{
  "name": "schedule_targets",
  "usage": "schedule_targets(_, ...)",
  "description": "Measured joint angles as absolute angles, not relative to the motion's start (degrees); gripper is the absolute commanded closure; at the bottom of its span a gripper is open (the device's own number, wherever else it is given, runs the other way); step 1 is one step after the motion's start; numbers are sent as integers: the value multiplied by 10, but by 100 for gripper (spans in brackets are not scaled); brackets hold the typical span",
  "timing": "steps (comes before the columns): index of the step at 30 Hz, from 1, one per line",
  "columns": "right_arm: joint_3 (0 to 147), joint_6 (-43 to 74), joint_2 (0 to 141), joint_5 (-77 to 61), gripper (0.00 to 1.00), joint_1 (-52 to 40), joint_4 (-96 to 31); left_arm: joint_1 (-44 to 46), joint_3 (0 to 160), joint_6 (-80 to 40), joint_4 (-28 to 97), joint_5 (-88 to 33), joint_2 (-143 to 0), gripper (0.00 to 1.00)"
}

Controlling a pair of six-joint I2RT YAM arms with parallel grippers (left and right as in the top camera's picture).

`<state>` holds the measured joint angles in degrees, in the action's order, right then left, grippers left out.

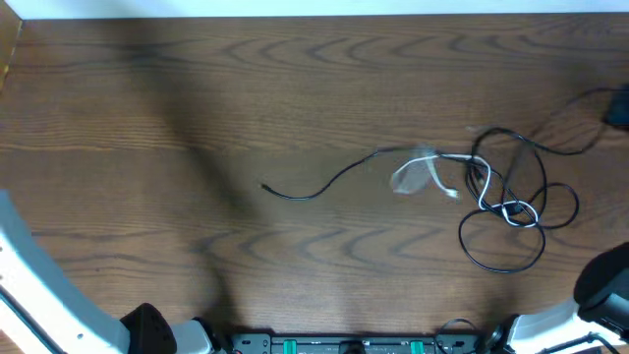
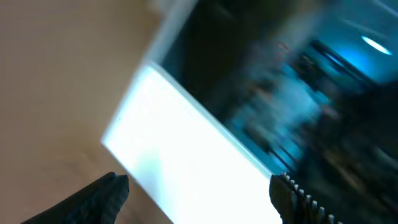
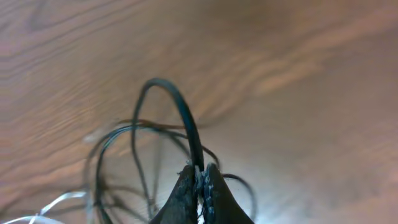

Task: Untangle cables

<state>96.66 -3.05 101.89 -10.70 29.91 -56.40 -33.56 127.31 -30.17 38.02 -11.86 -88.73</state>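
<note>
Black cables (image 1: 506,206) lie looped in a tangle at the right of the wooden table (image 1: 197,118). One black strand (image 1: 324,185) trails left from it. A short white cable (image 1: 418,172) is knotted into the tangle's left side. Another black strand runs up to the right edge, where a dark shape (image 1: 617,103) that looks like my right gripper sits. In the right wrist view my right gripper (image 3: 200,171) is shut on a black cable (image 3: 180,106) that arches above the loops, with the white cable (image 3: 43,208) at the lower left. My left gripper (image 2: 199,183) is open and empty, in a blurred view away from the cables.
Both arm bases stand at the table's front edge, the left one (image 1: 147,324) and the right one (image 1: 600,285). The table's far edge (image 1: 314,14) meets a white strip. The left wrist view shows a bright white slab (image 2: 180,155) and blurred dark equipment.
</note>
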Motion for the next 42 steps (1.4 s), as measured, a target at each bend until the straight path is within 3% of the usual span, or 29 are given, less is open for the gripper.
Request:
schedule_targets(7,967,-45,1019,-80,99,113,-563,-176,1273,-302,505,-224,-885,24)
schedule_targets(11,987,-48,1019,-71,99,52,-578,-76,1272,-271,568,-196,-889,26)
schedule_targets(15,1100,-49,1019,-71,99,-30,-602,-10,1230,-249,575,-145,-892,26)
schedule_targets(22,1306,-43,1014,-72,99,-146,-592,94,1066,-220,508,-121,-905,25)
schedule_targets(31,1353,1,1013,-86,99,-176,-550,204,894,-225,341,-134,-955,25)
schedule_targets(36,1379,7,1013,-94,99,-188,-550,213,884,-223,248,-201,-1052,25)
schedule_targets(42,1379,9,1013,-94,99,-206,-546,271,878,-174,211,-222,-1059,25)
